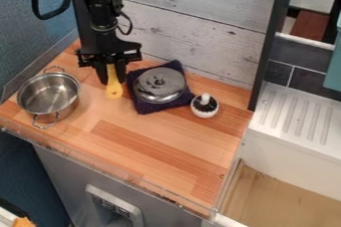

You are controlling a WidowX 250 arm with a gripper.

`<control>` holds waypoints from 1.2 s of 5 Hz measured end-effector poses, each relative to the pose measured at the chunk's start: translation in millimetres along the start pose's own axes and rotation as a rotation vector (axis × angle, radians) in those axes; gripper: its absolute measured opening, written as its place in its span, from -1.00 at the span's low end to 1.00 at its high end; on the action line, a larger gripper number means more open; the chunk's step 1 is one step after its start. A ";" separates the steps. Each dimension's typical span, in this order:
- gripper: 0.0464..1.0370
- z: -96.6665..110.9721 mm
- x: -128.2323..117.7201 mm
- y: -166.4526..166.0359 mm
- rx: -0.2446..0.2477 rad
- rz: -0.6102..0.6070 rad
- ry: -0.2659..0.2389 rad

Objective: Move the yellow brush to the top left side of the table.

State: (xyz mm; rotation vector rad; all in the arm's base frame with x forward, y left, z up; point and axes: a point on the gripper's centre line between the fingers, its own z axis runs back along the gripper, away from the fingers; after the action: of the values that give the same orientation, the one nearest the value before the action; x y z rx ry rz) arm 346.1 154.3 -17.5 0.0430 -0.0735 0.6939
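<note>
The wooden table [150, 139] bears everything. The gripper [112, 80] hangs over its top left part, jaws clasped about the yellow brush. The steel pot [62, 110] is at the left, the dark cloth [148, 108] right of the gripper, a metal lid [166, 89] on it. Between pot and cloth is the brush [114, 90]. A white toy mushroom sits beside the cloth.
</note>
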 end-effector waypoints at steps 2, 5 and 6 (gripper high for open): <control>-0.41 -24.7 26.4 8.5 0.004 0.053 0.034; 0.29 -32.5 35.6 8.0 0.024 0.071 0.057; 0.88 -33.5 33.8 6.6 0.030 0.073 0.061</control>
State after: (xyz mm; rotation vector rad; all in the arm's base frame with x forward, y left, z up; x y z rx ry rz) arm 369.6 183.0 -48.1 0.0485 -0.0059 0.7693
